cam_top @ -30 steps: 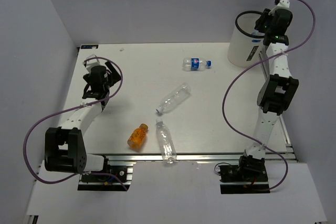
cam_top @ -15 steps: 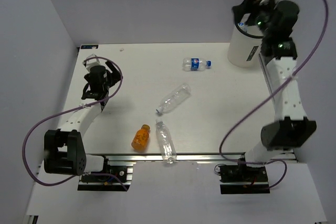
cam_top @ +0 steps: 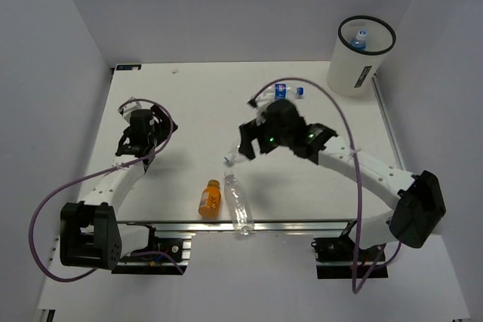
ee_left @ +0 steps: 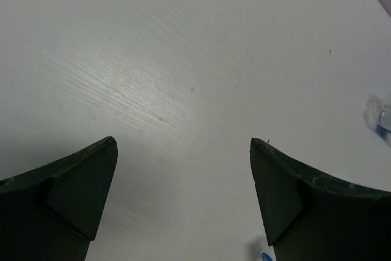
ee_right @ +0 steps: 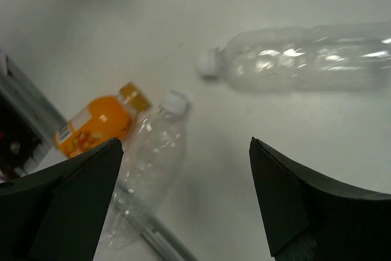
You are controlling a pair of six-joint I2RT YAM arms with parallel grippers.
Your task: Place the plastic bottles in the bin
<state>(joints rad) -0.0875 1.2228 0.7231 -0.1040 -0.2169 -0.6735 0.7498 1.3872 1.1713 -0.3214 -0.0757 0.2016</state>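
The white bin [cam_top: 355, 69] stands at the back right, and a blue-capped bottle [cam_top: 361, 38] lies inside it. Another blue-labelled bottle [cam_top: 284, 91] lies on the table behind the right arm. My right gripper [cam_top: 245, 148] hovers open over a clear bottle [ee_right: 305, 56], whose cap [cam_top: 229, 160] shows from above. A second clear bottle [cam_top: 238, 205] and the orange bottle [cam_top: 210, 197] lie near the front edge. In the right wrist view the gripper [ee_right: 186, 151] is empty, with that clear bottle [ee_right: 149, 157] and the orange one [ee_right: 98, 123] below it. My left gripper [cam_top: 143, 113] stands open over bare table [ee_left: 183, 59].
A metal rail [cam_top: 302, 224] runs along the table's front edge, close to the second clear bottle. Purple cables loop from both arms. White walls close in the left, back and right sides.
My right arm swung from above the bin down to the middle of the table, jaws now open. A blue-capped bottle now lies in the bin. The orange bottle shifted slightly right.
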